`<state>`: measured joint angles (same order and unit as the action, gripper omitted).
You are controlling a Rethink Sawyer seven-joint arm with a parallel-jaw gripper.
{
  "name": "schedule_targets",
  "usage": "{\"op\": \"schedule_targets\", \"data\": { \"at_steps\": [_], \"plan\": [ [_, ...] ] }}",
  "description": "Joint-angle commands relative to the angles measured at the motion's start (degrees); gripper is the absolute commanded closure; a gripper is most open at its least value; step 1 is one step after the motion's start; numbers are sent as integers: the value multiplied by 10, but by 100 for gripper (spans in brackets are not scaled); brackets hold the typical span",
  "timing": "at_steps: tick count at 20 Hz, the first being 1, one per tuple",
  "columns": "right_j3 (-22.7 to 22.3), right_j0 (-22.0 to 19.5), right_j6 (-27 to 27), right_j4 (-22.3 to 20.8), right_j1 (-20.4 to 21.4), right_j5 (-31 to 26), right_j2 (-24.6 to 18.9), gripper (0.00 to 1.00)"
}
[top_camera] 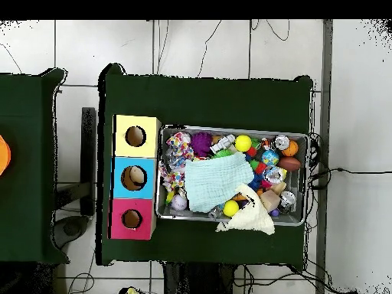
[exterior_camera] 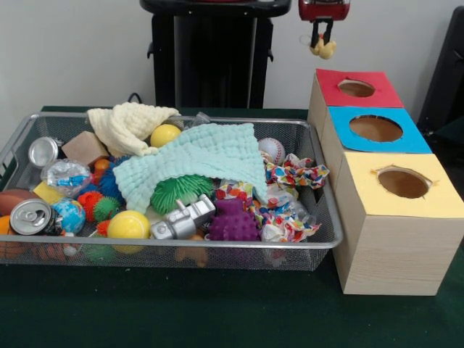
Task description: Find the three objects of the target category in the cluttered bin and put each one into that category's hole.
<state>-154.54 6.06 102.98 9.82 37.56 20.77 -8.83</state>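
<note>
My gripper (exterior_camera: 322, 40) hangs at the top of the front view, shut on a small yellow plush toy (exterior_camera: 324, 50). It holds the toy in the air above and behind the red-topped box, a little left of the red hole (exterior_camera: 356, 88). The red hole also shows in the overhead view (top_camera: 132, 219), where the gripper is not clear. The wire mesh bin (exterior_camera: 181, 248) stands left of the boxes, full of clutter, and it also shows in the overhead view (top_camera: 230, 129). No other plush animal shows in the bin; cloths cover part of it.
The blue-topped hole (exterior_camera: 375, 128) and the yellow-topped hole (exterior_camera: 403, 183) lie nearer the camera than the red one. In the bin are a teal cloth (exterior_camera: 196, 163), a cream cloth (exterior_camera: 127, 123), a silver toy robot (exterior_camera: 181, 220), spiky balls (exterior_camera: 233, 221), cans (exterior_camera: 30, 216) and a baseball (exterior_camera: 272, 150).
</note>
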Motion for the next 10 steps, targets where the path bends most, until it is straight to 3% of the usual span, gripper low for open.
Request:
{"op": "schedule_targets", "data": {
  "at_steps": [1, 7, 10],
  "plan": [
    [110, 28, 189, 87, -11, 11, -19, 100],
    [112, 44, 218, 118, 7, -8, -31, 100],
    [118, 70, 227, 156, 18, -28, -24, 100]
  ]
}}
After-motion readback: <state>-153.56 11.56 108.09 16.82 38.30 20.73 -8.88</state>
